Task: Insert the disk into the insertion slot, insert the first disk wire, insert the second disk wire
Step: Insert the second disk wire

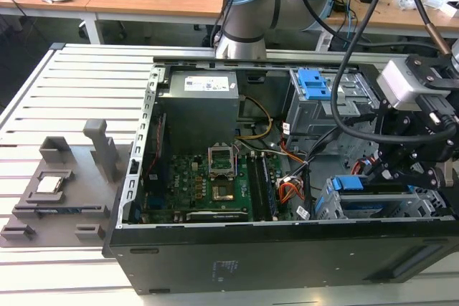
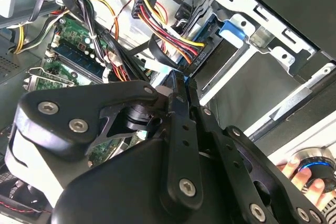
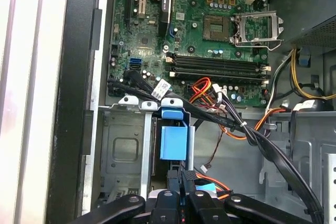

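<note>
The pincer (image 1: 401,177) hangs inside the open computer case (image 1: 237,263), low over the drive cage at the case's corner on the exterior view's right, nearest the camera. In the second wrist view its two black fingers (image 2: 178,129) lie pressed together with no gap between them; in the first wrist view the tips (image 3: 181,182) meet just beside a small dark plug at the end of a bundle of coloured wires (image 3: 210,186). Whether the plug is actually pinched between them I cannot tell.

Just beyond the tips sits the insertion slot (image 3: 123,150), a low grey metal cage with perforated walls. The disk (image 3: 173,140) is already seated in it: its bright blue carrier shows against the grey metal, and in the exterior view the blue edge (image 1: 356,183) lies level inside the cage.

A red, yellow and black wire bundle with a black plug (image 2: 144,3) hangs near the cage in the second wrist view. Further in lies the green motherboard (image 3: 210,30), then the grey power supply (image 1: 201,102) at the case's far side. A taller grey cage with a blue latch plate (image 1: 314,87) stands at the far corner on the exterior view's right. The case rests on a slatted metal surface (image 1: 64,91). A person's hand (image 2: 310,174) shows in the second wrist view on a round knob.
</note>
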You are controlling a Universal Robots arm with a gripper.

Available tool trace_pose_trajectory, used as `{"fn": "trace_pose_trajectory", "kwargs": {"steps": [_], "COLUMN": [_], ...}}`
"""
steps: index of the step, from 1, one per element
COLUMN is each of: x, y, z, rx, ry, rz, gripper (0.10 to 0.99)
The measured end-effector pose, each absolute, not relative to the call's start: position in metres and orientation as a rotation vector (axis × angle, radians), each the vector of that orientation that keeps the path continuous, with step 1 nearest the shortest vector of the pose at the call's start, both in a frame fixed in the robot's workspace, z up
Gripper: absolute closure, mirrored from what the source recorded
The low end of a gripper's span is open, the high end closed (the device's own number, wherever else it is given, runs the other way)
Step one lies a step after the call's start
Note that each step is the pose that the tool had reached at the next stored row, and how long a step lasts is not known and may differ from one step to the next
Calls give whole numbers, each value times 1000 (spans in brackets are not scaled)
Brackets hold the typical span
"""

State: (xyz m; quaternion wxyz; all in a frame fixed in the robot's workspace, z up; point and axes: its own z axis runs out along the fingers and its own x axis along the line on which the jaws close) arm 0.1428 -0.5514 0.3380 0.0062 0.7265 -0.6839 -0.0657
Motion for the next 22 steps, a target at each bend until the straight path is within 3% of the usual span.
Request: {"fn": "trace_pose_trajectory", "kwargs": {"steps": [2, 3, 11, 14, 22], "x": [143, 143, 143, 143, 142], "y": [-551, -551, -549, -546, -541], "z": [338, 338, 352, 360, 371], "rx": [2274, 2273, 2273, 2273, 2232], "ry": [-2140, -2140, -2140, -2140, -2110], "rz": [-206, -206, -206, -205, -122], "gripper": [929, 867, 867, 980, 980]}}
